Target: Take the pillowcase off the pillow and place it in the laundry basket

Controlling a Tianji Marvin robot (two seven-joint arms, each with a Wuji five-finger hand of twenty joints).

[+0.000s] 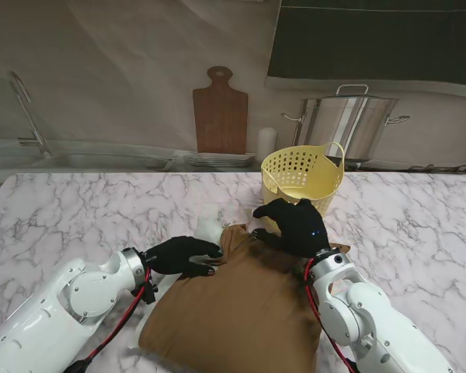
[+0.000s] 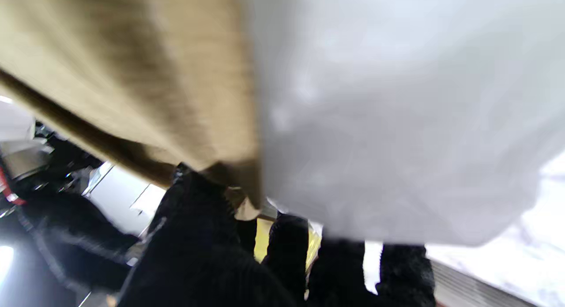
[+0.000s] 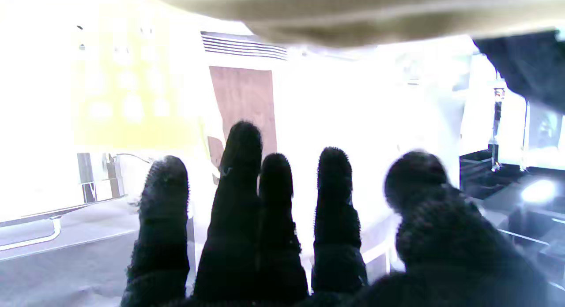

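Observation:
A brown pillowcase (image 1: 241,311) covers a pillow on the marble table in front of me. The white pillow (image 1: 210,227) pokes out of its far left opening. My left hand (image 1: 182,255), in a black glove, lies at that opening. In the left wrist view the brown hem (image 2: 132,77) lies at the fingertips of the part-open hand, against the white pillow (image 2: 397,121). My right hand (image 1: 295,225) arches over the pillowcase's far right corner, its fingers (image 3: 242,166) spread and holding nothing. The yellow laundry basket (image 1: 301,179) stands just beyond that hand.
Bare marble table (image 1: 78,210) stretches to the left and right of the pillow. Behind the table are a wooden cutting board (image 1: 220,116), a steel pot (image 1: 346,124), a white cylinder (image 1: 266,144), stacked plates (image 1: 217,161) and a faucet (image 1: 27,109).

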